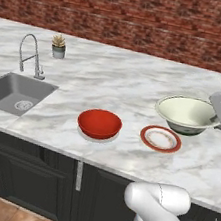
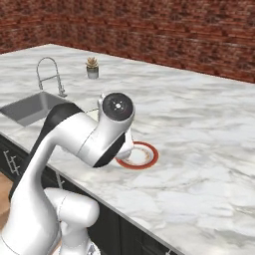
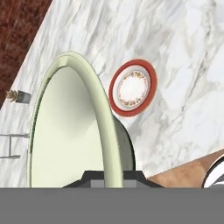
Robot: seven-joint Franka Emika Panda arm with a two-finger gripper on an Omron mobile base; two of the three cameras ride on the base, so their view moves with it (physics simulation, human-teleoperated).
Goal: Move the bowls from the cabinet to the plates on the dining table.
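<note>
One bowl, the red bowl (image 1: 99,123), already sits on its plate; my tool (image 3: 111,179) grips the cream bowl's (image 1: 188,113) rim, carrying it toward the red-orange plate (image 1: 160,138) at seven o'clock on the desk (image 1: 112,77).

Red bowl (image 1: 99,123) sits on the pale plate (image 1: 97,136); cream bowl (image 1: 188,114) hangs beside the red-rimmed plate (image 1: 160,138).

Bowl (image 1: 99,123) on plate, second plate (image 1: 160,138) right, sink (image 1: 15,92) far left

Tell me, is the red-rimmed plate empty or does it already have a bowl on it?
Empty. The red-rimmed plate lies bare on the marble top, while the cream bowl is held by its rim in the gripper, beside and above it.
</note>
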